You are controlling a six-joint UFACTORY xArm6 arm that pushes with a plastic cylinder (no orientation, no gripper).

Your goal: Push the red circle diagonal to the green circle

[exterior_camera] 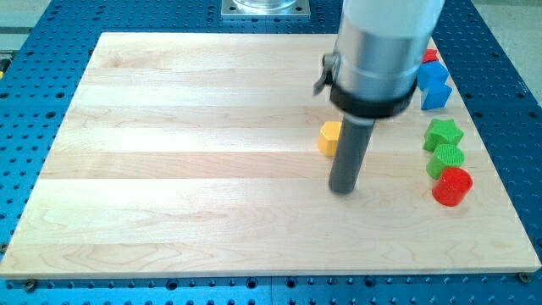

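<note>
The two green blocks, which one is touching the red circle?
The green circle, the lower of the two. It sits right against the red circle, while the green star lies above it, farther away.

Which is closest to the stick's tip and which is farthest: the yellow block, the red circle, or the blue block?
From my tip:
1. Yellow block, just up and to the view's left, partly behind the rod.
2. Red circle, off to the view's right, below the green circle.
3. Blue block, up at the view's top right.
</note>
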